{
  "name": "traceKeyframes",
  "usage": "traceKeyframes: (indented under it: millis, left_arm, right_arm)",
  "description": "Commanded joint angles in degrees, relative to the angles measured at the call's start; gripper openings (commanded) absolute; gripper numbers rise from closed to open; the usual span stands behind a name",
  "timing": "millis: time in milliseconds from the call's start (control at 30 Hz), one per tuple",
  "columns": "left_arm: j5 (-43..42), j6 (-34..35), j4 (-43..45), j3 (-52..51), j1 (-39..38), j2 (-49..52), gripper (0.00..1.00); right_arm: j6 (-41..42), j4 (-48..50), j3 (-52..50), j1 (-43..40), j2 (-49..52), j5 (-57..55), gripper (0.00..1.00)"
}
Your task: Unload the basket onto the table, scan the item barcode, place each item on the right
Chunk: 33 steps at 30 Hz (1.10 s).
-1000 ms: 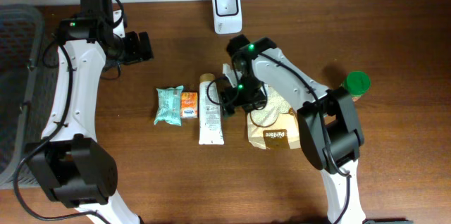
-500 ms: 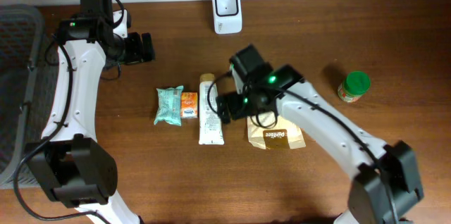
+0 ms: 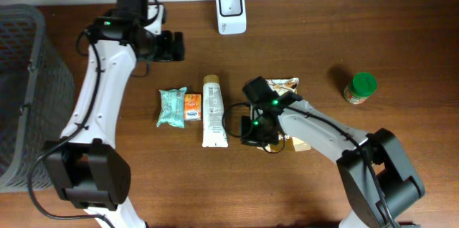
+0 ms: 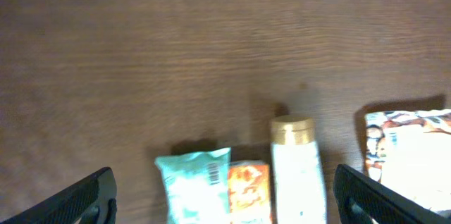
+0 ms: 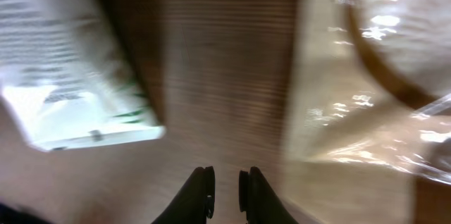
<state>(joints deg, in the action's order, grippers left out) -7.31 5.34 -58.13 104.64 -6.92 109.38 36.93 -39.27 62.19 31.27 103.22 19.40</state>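
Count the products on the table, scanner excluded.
5: teal packet, orange box, white tube together centre; snack bag under right arm, possibly hiding more; green-lidded jar far right.

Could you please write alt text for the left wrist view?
A teal plastic packet, small orange box and white gold-capped tube lie side by side on a brown wooden table, a printed glossy bag to their right, framed by the open left end effector.

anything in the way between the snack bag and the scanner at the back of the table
Nothing visible. Only bare table lies between the snack bag and the scanner. The tube lies beside the bag, off that line, and the left gripper is further off on the same side.
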Motion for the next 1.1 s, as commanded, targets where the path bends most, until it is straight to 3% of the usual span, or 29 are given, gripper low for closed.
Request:
traceKeyframes:
  millis: [0,300,433,600,767,1067]
  left_arm:
    - [-0.61,-1.16,1.73,0.42,-4.11,-0.02,0.96]
    - [-0.87,-1.31,4.17,0.42,-13.66,9.66,0.89]
    - [-3.74,-8.59,7.45,0.42,-18.16,12.92,0.68]
    - [-4.55,-14.19,12.2,0.42,-21.88,13.94,0.69]
    - [-14.23,-22.38,17.25,0.42,-23.85,17.38,0.69]
    - [-17.2,-37.13,19.67,0.42,-31.06,22.88,0.69]
  right_arm:
    - [1.33,-2.16,-0.59,-3.85,0.66,-4.63,0.15]
    - [-4.22,-3.32,-0.2,-15.41,0.66,-12.96,0.15]
    - [-12.68,-5.46,3.98,-20.17,-1.62,-2.16,0.15]
    - [-14.53,-11.5,11.41,-27.89,-10.67,1.66,0.18]
    - [-15.78,-14.1,13.9,-33.73,-17.53,1.84,0.2]
    - [-17.22,-16.9,13.9,-34.69,-18.23,1.36,0.24]
